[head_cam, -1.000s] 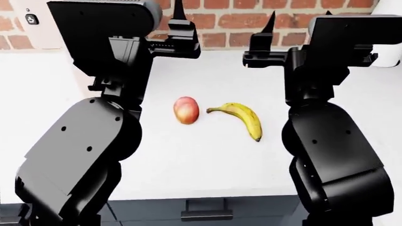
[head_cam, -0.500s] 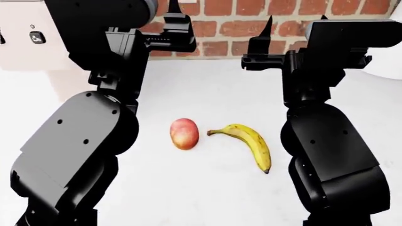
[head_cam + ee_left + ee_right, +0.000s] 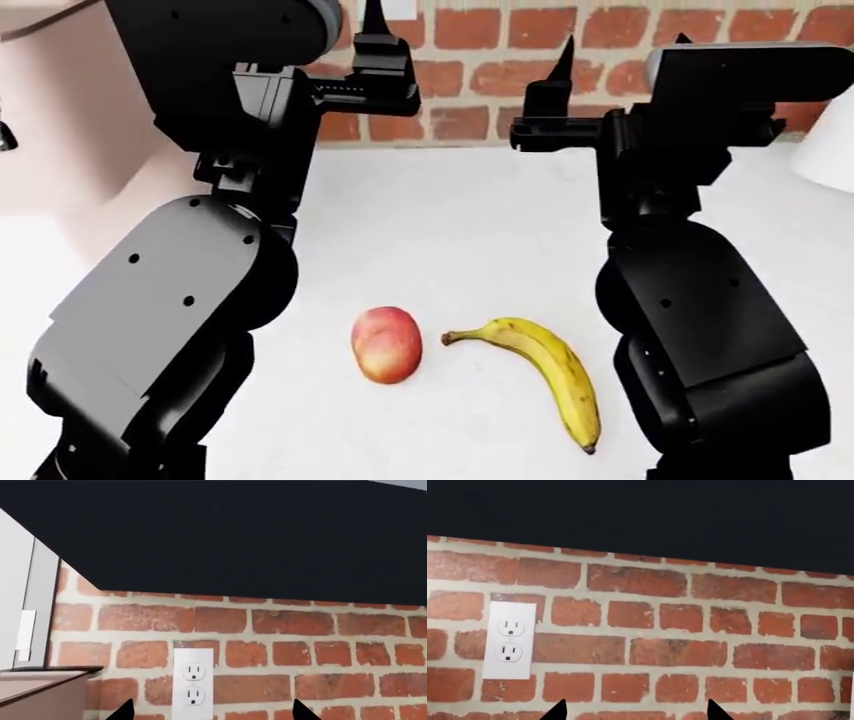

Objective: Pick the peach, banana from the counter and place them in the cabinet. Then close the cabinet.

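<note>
Both fruits lie on the counter (image 3: 441, 215) well below and nearer to us than either pincer, so the coming move, as we judge it, is a reach down and back toward our own body. The peach (image 3: 386, 344) sits upright-oval between our two arms, closer to the left one; the banana (image 3: 539, 372) lies just beside it, apart from it, on the right arm's side, its long axis running from the greenish stem near the peach diagonally toward us and the right forearm, dark tip nearest us. The left gripper (image 3: 211, 711) and the right gripper (image 3: 635, 707) are both raised and aimed at the brick wall (image 3: 680, 615). In each wrist view two dark fingertips stand well apart with only bricks and a white outlet (image 3: 193, 682) between them, so we read both pincers as wide and holding nothing. The left arm is the nearer one for the peach, the right for the banana. Open white worktop surrounds both fruits on the far side, giving free room to descend; our own bulky forearms flank them closely. The cabinet is not clearly identifiable.
</note>
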{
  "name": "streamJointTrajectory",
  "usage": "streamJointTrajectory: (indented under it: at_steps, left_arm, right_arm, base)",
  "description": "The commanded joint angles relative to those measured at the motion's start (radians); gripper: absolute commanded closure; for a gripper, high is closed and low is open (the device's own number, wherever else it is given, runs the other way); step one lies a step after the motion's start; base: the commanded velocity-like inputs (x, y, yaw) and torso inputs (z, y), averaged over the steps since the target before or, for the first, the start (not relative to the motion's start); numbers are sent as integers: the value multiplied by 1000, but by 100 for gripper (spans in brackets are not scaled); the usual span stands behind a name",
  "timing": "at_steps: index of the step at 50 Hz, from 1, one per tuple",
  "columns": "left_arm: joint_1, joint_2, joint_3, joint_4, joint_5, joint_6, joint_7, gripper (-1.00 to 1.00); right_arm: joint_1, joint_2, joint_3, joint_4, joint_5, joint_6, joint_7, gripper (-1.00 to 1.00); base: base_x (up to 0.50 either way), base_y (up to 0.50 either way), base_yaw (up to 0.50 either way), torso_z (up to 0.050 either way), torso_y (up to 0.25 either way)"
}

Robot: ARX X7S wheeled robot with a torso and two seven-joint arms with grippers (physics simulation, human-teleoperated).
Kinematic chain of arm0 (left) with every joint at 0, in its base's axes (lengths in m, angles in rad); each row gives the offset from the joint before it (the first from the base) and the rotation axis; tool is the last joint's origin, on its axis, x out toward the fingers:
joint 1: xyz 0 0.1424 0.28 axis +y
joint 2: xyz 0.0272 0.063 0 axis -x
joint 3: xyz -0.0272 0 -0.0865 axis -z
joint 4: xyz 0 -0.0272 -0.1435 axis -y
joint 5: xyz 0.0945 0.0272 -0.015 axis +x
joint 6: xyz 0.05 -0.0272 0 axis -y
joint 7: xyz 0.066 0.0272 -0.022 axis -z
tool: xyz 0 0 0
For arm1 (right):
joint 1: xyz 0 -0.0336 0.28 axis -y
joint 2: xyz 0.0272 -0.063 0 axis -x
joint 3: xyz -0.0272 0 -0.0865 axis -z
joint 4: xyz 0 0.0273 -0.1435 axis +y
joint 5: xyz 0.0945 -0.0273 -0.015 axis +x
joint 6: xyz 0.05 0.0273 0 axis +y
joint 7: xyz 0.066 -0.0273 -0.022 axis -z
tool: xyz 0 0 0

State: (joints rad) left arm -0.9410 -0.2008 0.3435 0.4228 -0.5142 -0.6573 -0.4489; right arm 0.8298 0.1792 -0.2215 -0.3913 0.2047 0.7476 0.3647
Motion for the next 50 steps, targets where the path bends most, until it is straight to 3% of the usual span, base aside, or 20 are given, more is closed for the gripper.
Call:
streamJointTrajectory:
  at_steps: [1,12,16,22,23,27,29,33,38,50]
  left_arm:
    - [-7,-3,4,8,-10,-11,-9,-100]
    - [2,-15,1,-3,-9,9,-5,-100]
    - [3,-21,-8,-4,-15,9,-7,-100]
    - [2,-31,-24,-13,-24,16,-3,-100]
    - [0,-33,-27,-10,-27,12,-5,-100]
    - [-3,-37,-33,1,-35,4,-11,-100]
    - [-5,-39,-33,11,-40,-4,-15,-100]
    - [-5,-45,-36,33,-49,-15,-22,-100]
    - [-5,-48,-39,48,-57,-25,-31,-100]
    - [2,-57,-38,58,-64,-23,-35,-100]
  right_arm:
    - [3,-1,-11,7,4,-8,5,-100]
    - [-2,3,1,-43,37,57,10,-100]
    - [37,-4,89,-114,157,282,-5,-100]
    - [138,-37,298,-278,376,795,-21,-100]
    - [150,-5,320,-257,515,823,64,-100]
    - [203,147,329,-95,1115,820,600,-100]
    - [210,184,300,-53,1414,809,744,-100]
    - [202,261,204,-8,1676,748,928,-100]
    - [146,318,119,-11,1827,692,1010,-100]
    - [-1,398,15,-89,1907,657,1077,-100]
  base:
    - [250,-8,0,0,0]
    - [117,-4,0,0,2]
    - [0,0,0,0,0]
    - [0,0,0,0,0]
    - [0,0,0,0,0]
    - [0,0,0,0,0]
    - [0,0,0,0,0]
    - [0,0,0,0,0]
    - [0,0,0,0,0]
    - [0,0,0,0,0]
